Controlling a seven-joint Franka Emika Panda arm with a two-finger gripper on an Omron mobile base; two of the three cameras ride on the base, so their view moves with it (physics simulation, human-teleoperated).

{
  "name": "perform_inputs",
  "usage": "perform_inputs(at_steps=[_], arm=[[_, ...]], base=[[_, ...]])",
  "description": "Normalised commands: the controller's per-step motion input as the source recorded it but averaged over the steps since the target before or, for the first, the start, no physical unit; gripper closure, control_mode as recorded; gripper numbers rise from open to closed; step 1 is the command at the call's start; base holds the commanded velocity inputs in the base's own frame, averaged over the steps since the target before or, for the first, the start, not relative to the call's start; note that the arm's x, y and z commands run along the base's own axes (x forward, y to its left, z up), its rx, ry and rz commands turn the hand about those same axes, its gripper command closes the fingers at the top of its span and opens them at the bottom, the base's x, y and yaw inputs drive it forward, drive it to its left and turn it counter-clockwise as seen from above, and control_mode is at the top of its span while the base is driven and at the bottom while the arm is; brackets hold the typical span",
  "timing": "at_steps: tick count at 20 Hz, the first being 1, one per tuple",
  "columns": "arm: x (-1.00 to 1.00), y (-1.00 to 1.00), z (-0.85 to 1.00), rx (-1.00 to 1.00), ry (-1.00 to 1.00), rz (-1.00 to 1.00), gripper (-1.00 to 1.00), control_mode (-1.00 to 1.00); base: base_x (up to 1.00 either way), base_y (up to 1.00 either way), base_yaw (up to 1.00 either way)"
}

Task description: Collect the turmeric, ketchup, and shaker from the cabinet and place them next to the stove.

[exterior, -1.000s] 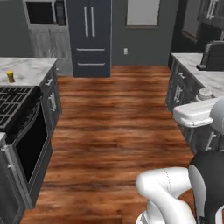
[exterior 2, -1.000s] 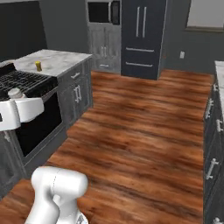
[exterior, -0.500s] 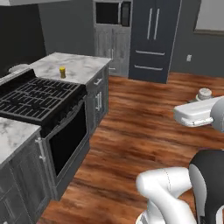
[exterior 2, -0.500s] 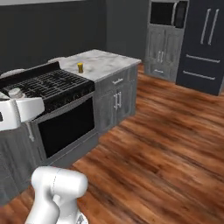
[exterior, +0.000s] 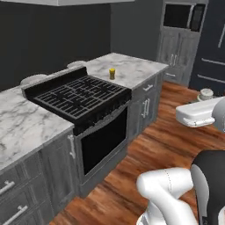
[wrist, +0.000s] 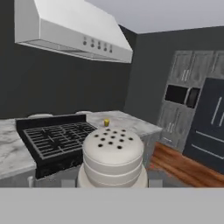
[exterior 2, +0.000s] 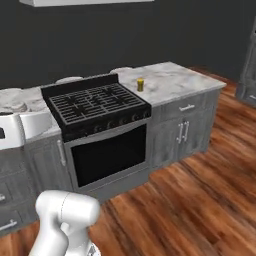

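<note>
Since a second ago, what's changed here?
The robot's base has turned toward the stove, so the whole view swung from the floor and fridge to the range, now closer. The tool holds the shaker as before. The yellow jar stays on the counter beside the stove.

White rounded arm (exterior: 167,193), dark joint, smooth casing

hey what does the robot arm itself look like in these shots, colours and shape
The arm is glossy white with rounded, bulbous links and a dark grey joint section at its side. Its hand is a flat white block. No cables are visible.
</note>
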Motion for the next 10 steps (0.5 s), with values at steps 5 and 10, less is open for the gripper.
perform_inputs(at_steps=[5,10], arm=[[0.0,0.0,0.0,0.0,0.0,0.0,1.0,1.0],[0.0,0.0,0.0,0.0,0.0,0.0,1.0,1.0]], base=[[0.69,0.0,0.57],[0.69,0.0,0.56]])
